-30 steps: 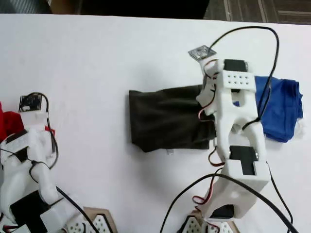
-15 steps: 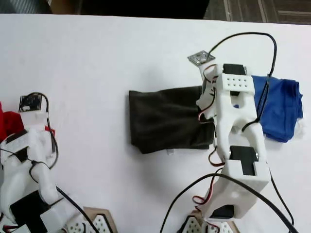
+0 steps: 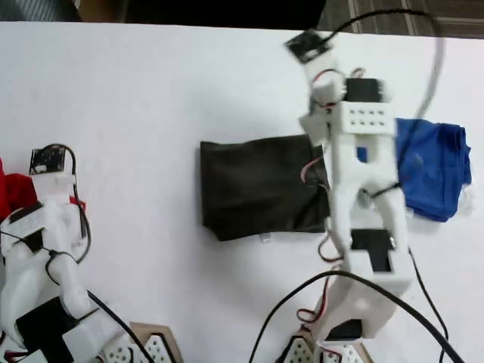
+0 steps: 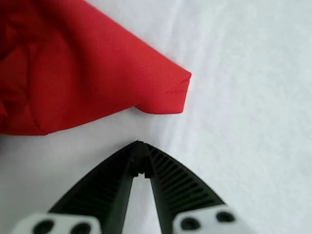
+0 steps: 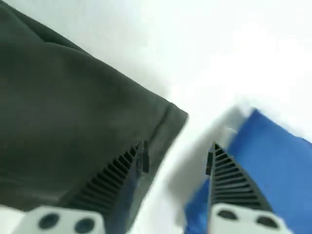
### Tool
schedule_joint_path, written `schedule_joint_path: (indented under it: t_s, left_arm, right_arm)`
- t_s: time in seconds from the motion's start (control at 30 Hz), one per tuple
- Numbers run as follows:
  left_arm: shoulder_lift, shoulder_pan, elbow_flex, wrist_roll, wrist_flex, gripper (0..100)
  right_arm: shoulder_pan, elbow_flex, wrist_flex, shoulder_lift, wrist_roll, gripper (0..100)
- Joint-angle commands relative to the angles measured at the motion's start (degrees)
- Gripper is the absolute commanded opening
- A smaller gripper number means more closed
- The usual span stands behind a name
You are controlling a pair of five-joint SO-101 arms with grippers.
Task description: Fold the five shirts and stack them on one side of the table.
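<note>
A dark grey shirt (image 3: 261,185) lies folded flat at mid-table, and a blue shirt (image 3: 431,170) sits folded just to its right. The right arm (image 3: 355,144) hangs over the gap between them. Its gripper (image 5: 178,156) is open, one finger above the grey shirt's (image 5: 73,112) corner and the other by the blue shirt (image 5: 273,156). A red shirt (image 3: 17,193) lies at the table's left edge, partly under the left arm (image 3: 38,249). The left gripper (image 4: 141,161) is shut with nothing in it, just short of the red shirt's (image 4: 73,73) corner.
The white table (image 3: 151,91) has free room along the back and between the red and grey shirts. Cables and arm bases (image 3: 227,344) crowd the near edge. A dark floor strip (image 3: 227,11) runs beyond the far edge.
The right arm has risen and stretched toward the far side of the table, its wrist now past the grey shirt's back edge. The left arm and all shirts stayed put.
</note>
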Motion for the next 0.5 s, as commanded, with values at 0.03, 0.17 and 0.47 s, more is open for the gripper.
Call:
schedule_joint_path:
  t_s: [0.03, 0.17, 0.47]
  left_arm:
    - [-0.1, 0.0, -0.7, 0.4, -0.9, 3]
    - [-0.1, 0.0, -0.7, 0.4, -0.9, 3]
    - [-0.1, 0.0, -0.7, 0.4, -0.9, 3]
  right_arm:
    - [-0.6, -0.5, -5.8, 8.3, -2.5, 20.4]
    - [-0.4, -0.5, -8.2, 14.5, -2.5, 20.4]
    - [1.0, -9.3, -5.6, 15.3, -2.6, 20.4]
